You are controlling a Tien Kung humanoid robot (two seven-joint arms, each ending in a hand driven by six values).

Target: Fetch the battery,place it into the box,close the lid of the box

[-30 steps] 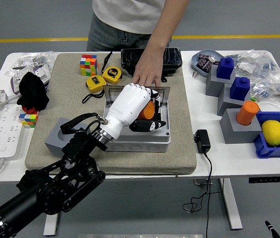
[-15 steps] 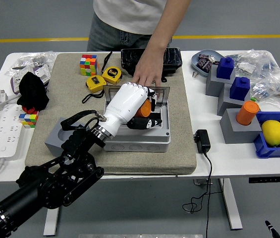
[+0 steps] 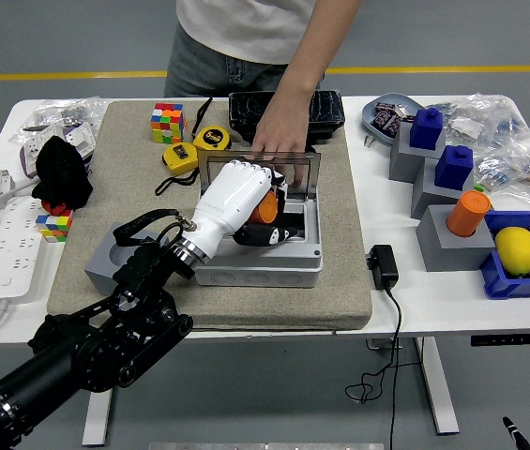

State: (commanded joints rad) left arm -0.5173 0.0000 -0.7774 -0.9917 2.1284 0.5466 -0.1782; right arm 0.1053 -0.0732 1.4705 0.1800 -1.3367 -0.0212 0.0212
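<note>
Orange battery [image 3: 265,208] inside gray box [image 3: 260,265]

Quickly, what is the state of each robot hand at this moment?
Left robot hand: closed on the orange battery, over the open grey box.
Right robot hand: only a fingertip in view.

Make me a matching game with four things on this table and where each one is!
Things:
1. lemon
2. orange battery
3. big colour cube
4. black charger

Places:
A. on the beige mat's far left corner
B. in the blue tray at the right
C. in the robot's left hand, over the open grey box
D. on the bare white table, just right of the mat

Pairs: 1-B, 2-C, 3-A, 4-D
</note>
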